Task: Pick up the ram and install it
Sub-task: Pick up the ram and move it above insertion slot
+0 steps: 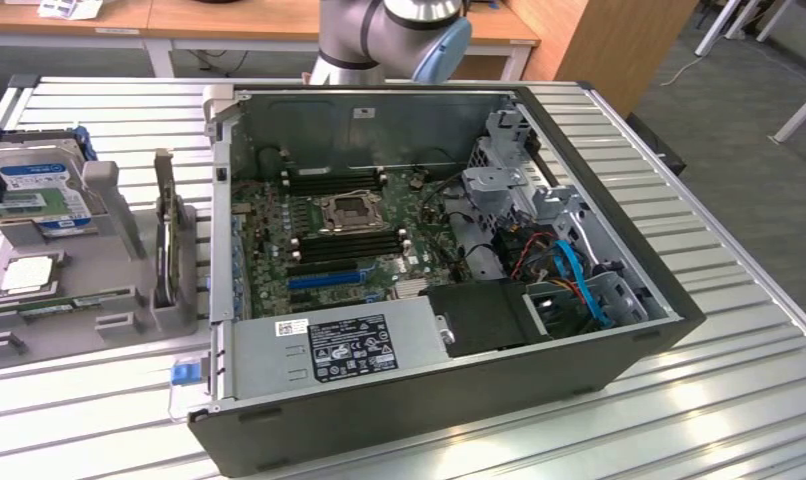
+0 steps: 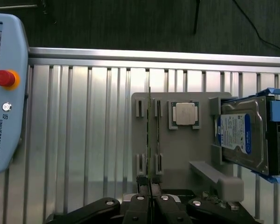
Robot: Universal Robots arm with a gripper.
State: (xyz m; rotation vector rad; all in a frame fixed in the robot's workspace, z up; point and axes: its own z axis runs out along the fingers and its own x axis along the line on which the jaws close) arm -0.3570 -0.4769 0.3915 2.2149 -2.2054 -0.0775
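On the exterior view's left, one grey holder (image 2: 177, 154) carries one thin green ram stick (image 2: 150, 140) on edge in its slot, one square silver processor chip (image 2: 185, 113) and one blue-labelled hard drive (image 2: 235, 133). To its right lies one open black computer case (image 1: 417, 400). The gripper (image 2: 150, 198) hangs over the ram stick's end, claw closed on another ram stick.

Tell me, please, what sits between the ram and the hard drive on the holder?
The processor chip lies between the ram and the hard drive, in the wrist view.
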